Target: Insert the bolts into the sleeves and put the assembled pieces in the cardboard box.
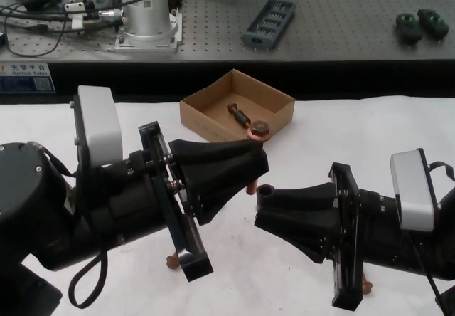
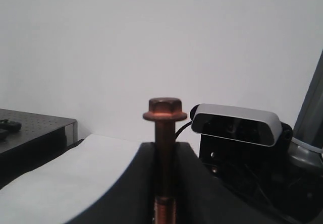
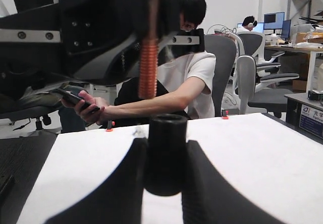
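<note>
Bolt (image 2: 164,114), copper with a flanged head, stands upright in the left gripper (image 2: 164,148). The fingers are pressed against its shank, the head is above them and the threaded end points down. The right gripper (image 3: 165,156) pinches the black sleeve (image 3: 167,133) upright with its open mouth upward, low over the white-covered bench (image 1: 320,138). In the right wrist view the threaded tip hangs above the sleeve's mouth, apart from it and a little to one side of the bore. The step in hand looks like the insertion itself. To do it well, the tip should first be brought squarely over the hole while both parts stay vertical. Then the bolt should be lowered slowly, so the threads do not catch the rim and tip the sleeve in its grip. The right arm is best kept motionless as a fixture. The cardboard box (image 1: 210,125) sits just beyond the grippers, with one assembled piece (image 1: 239,112) already lying inside.
</note>
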